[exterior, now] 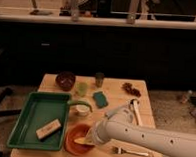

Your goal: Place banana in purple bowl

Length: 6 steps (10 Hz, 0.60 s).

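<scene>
The banana (81, 140) is a small pale-yellow piece lying inside the orange bowl (72, 144) at the table's front edge. My gripper (88, 138) is at the end of the white arm, which comes in from the lower right. It is down in that orange bowl, right at the banana's right end. The arm's wrist covers the gripper's tip. The dark purple bowl (66, 80) stands at the table's far left corner, well away from the gripper.
A green tray (36, 114) holding a tan block (48, 129) sits left of the orange bowl. A white cup (82, 110), a teal sponge (101, 98), two green cups (81, 88) and a fork (132, 151) lie around on the table.
</scene>
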Tool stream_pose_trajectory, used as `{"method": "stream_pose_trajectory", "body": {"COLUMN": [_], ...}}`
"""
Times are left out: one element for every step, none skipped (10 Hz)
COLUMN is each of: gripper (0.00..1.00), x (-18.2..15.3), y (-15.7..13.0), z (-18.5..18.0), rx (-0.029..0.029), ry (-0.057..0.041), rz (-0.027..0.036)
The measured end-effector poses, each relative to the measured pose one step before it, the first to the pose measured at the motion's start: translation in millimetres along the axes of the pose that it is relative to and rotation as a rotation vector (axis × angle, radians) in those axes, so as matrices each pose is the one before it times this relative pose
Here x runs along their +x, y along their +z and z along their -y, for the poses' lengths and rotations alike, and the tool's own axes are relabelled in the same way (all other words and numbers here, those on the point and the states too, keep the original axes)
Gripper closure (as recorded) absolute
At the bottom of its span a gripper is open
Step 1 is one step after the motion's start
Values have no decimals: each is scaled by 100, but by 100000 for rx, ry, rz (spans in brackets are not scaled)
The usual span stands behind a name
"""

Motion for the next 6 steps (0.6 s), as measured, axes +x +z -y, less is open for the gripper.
{"method": "stream_pose_trajectory", "body": {"gripper": [97,100,100,100,100,100], "x": [-56,-92,-115,-261,-682,-555], "y": [10,-33,-73,-156,-640,-568], "z": [-21,-22,-48,-69,-52,-42], "rx": [-118,-7,165,577,1262,1207], "ry": [-370,-472,-538,-819,-1641,-1555], "rz": [186,230,319,683,944,423]}}
